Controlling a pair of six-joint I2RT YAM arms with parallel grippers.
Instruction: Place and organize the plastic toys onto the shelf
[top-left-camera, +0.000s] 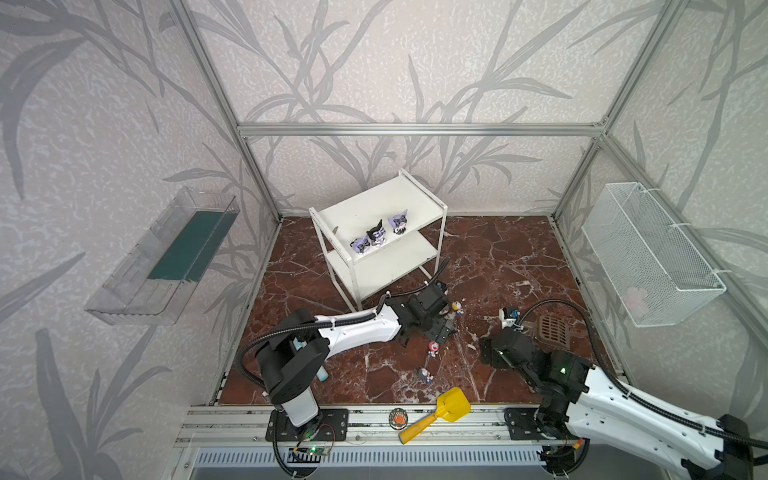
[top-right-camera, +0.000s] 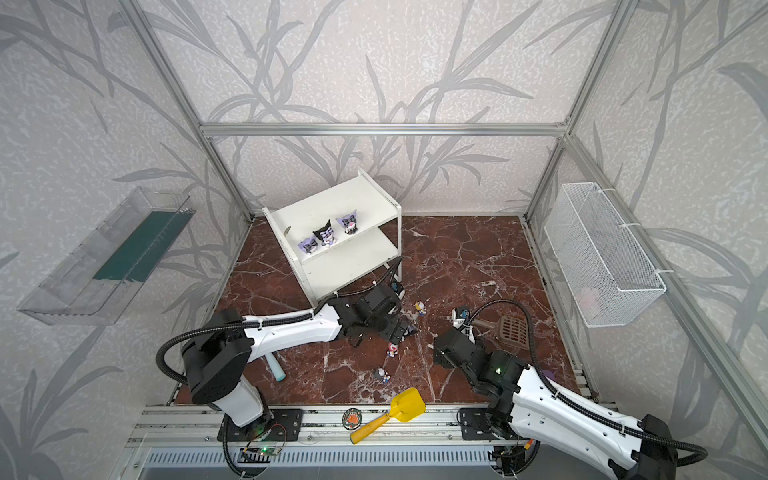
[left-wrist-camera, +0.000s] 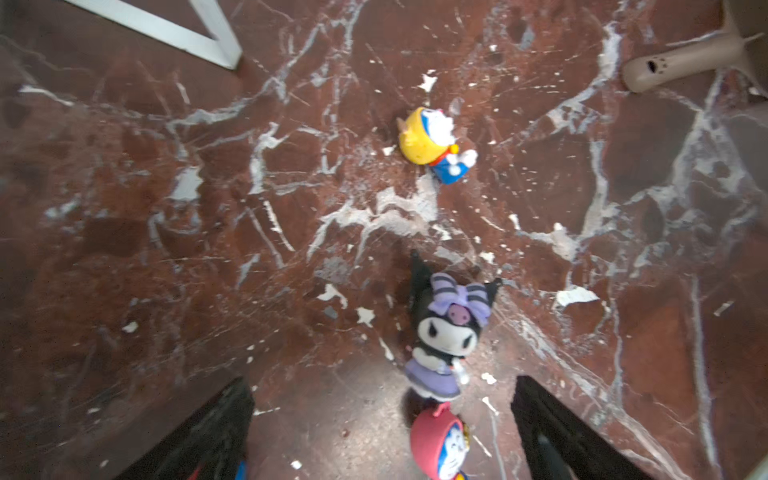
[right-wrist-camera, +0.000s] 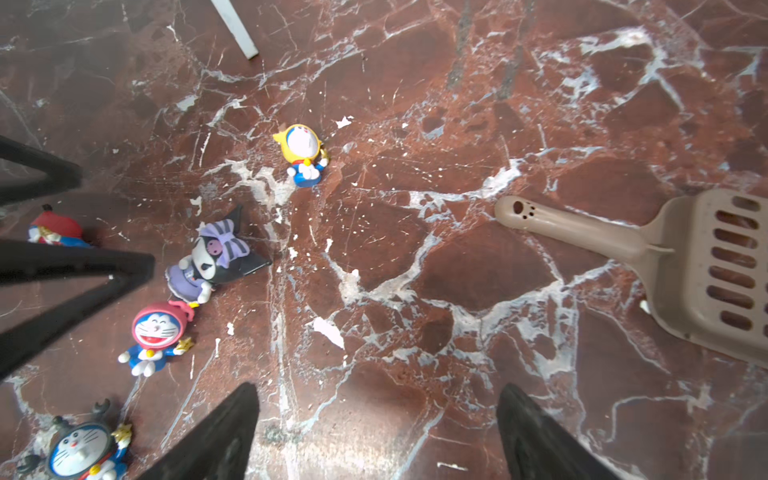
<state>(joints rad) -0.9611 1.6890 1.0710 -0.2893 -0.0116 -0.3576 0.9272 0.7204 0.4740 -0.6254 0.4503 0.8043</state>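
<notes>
- The left fingers (left-wrist-camera: 216, 428) are spread wide and hold nothing, low over the marbled surface (left-wrist-camera: 124, 208).
- The fourth purple figurine (left-wrist-camera: 446, 332) lies toppled, face up, just ahead of their gap. It looks lined up for the fingers to slide forward and close across its body.
- The right fingers (right-wrist-camera: 220, 436) are also spread and empty, over a bare patch of surface. I judge this arm is keeping clear so the two do not cross.
- On the shelf (top-left-camera: 374, 203), three purple figurines (top-left-camera: 377, 232) stand in a row along the top board's front edge.
- The lower board (top-left-camera: 386, 266) is bare. The row leaves room for a fourth, which is probably why the purple one is being taken now.
- The pink-headed figurine (right-wrist-camera: 156, 332) sits just beside the purple one's skirt. In the left wrist view it falls inside the finger gap, so it could get nudged or pinched along.
- The yellow-headed figurine (right-wrist-camera: 303, 153) stands beyond the purple one, apart from it.
- The red-and-blue figurine (right-wrist-camera: 52, 228) is partly hidden behind the left fingers, and the grey-headed figurine (right-wrist-camera: 79, 451) is nearer the front.
- A brown slotted scoop (right-wrist-camera: 706, 266) lies beside the right arm.
- A yellow scoop (top-left-camera: 440, 409) rests on the front rail, well apart from the toys.
- The shelf's front leg (left-wrist-camera: 216, 37) stands near the left arm's lifting path.
</notes>
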